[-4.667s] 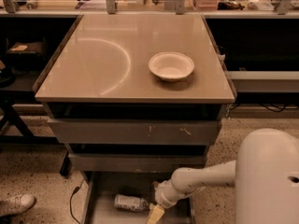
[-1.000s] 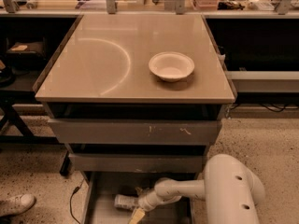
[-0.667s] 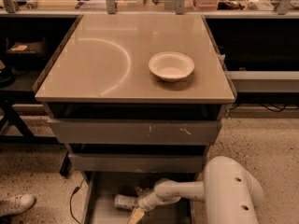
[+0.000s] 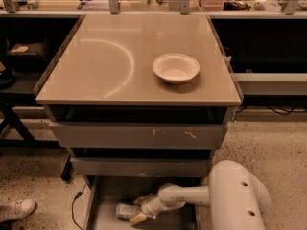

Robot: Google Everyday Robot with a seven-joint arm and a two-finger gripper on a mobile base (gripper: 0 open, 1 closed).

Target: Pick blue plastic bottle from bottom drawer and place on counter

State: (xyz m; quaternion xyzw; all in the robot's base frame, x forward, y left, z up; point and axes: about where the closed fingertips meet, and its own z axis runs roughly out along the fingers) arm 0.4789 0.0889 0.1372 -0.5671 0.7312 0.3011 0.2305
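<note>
Down in the wide shallow grey metal bottom drawer (image 4: 109, 194), the small clear blue plastic bottle (image 4: 123, 211) lies sideways, long axis left-right, its right end at the claw (image 4: 140, 209); whether the claw is clamped, I cannot tell.

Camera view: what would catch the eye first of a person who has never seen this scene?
The bulky white robot arm at the lower right stands out most. It reaches left into the open bottom drawer, where the gripper is right at the blue plastic bottle lying on the drawer floor. Next comes the white bowl, standing on the right half of the glossy beige counter, which bears a curved arc mark.
</note>
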